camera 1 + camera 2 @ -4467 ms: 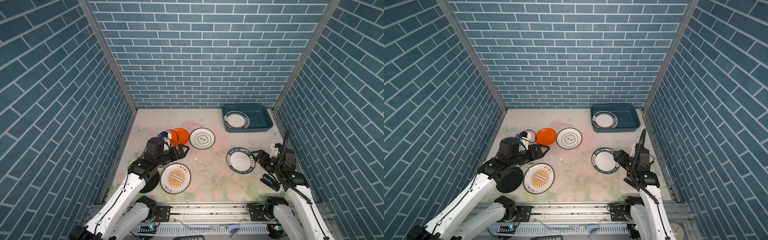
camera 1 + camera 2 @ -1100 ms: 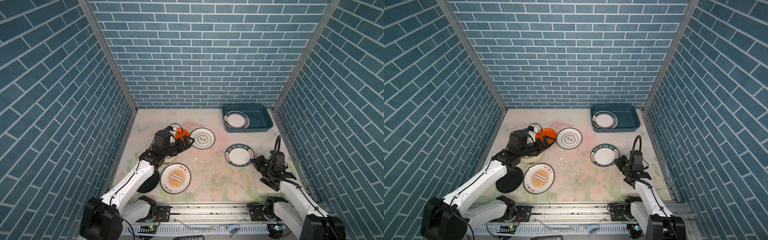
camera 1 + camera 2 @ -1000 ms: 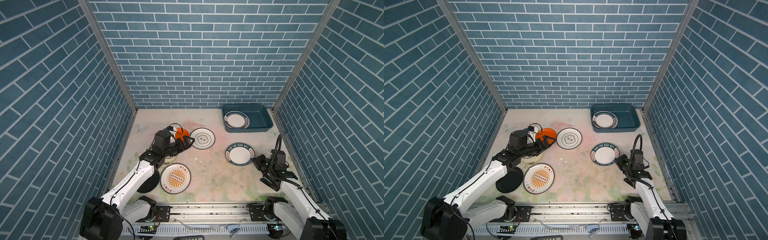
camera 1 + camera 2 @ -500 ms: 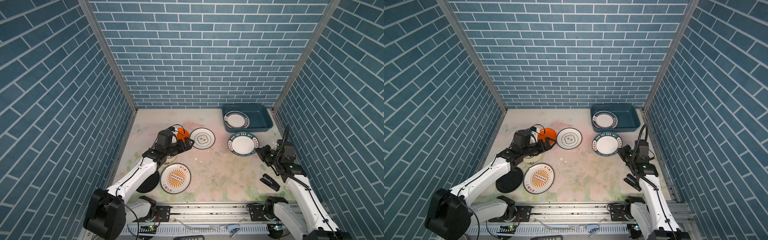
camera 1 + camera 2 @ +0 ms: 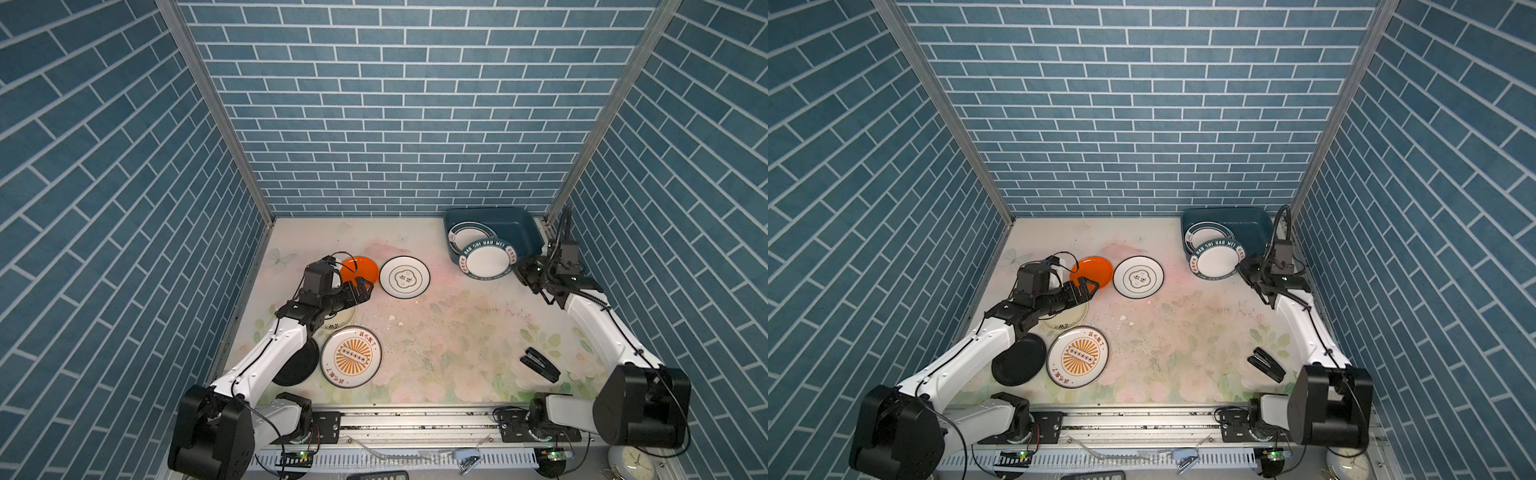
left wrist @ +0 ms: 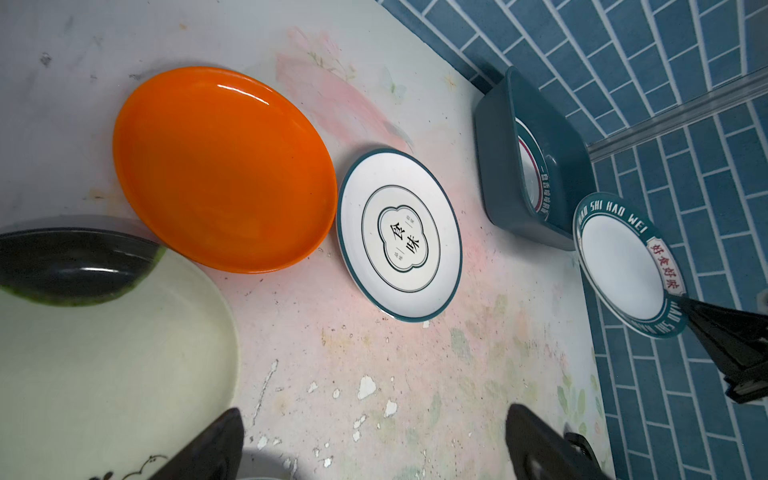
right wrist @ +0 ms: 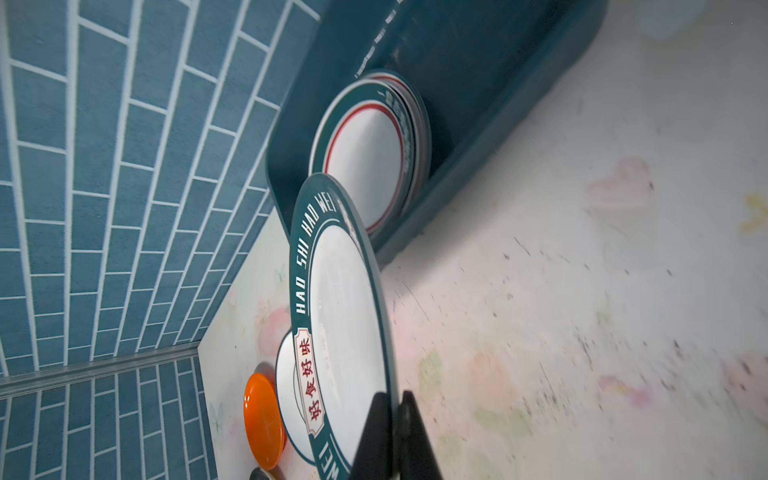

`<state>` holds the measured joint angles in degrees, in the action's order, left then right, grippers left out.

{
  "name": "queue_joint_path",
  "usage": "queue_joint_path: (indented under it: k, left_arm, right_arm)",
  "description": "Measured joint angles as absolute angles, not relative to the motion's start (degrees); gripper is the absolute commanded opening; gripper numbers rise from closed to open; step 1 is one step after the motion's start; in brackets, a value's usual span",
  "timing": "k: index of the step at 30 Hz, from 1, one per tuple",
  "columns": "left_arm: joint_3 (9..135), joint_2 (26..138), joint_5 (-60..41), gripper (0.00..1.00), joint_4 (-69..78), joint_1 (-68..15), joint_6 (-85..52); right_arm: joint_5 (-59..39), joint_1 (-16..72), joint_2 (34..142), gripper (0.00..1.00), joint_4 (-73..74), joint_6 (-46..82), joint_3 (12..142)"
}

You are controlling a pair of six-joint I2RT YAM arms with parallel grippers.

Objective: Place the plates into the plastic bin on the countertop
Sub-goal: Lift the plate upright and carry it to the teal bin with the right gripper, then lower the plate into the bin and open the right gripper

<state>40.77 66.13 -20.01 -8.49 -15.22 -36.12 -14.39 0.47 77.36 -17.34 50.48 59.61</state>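
Right jaws clamped on the near-right rim of the lettered plate point(image 5: 487, 259), held face up and clear of the counter point(image 5: 440, 332), its far edge overlapping the near rim of the bin point(image 5: 517, 230). Bin sits far right, long axis left-right along the far wall. A plate stack point(image 5: 469, 232) fills its left half; right half bare. Left jaws spread wide, holding nothing, at the near edge of the orange plate point(image 5: 360, 269), above the cream plate point(image 5: 347, 318). Open counter mid-scene.
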Motion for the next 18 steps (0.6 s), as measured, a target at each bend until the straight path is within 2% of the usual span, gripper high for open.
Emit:
queue_joint_path:
  k: [11, 18]
  left_arm:
    - [38.7, 70.2, -26.5, 1.0, -4.4, -5.2, -36.7]
    - [38.4, 71.0, -28.5, 1.0, -2.5, -3.9, -38.1]
  right_arm:
    - [-9.9, 0.5, 100.9, 0.0, -15.6, 48.6, 81.9]
    - [-9.8, 0.8, 112.0, 0.0, -15.3, 48.6, 89.3]
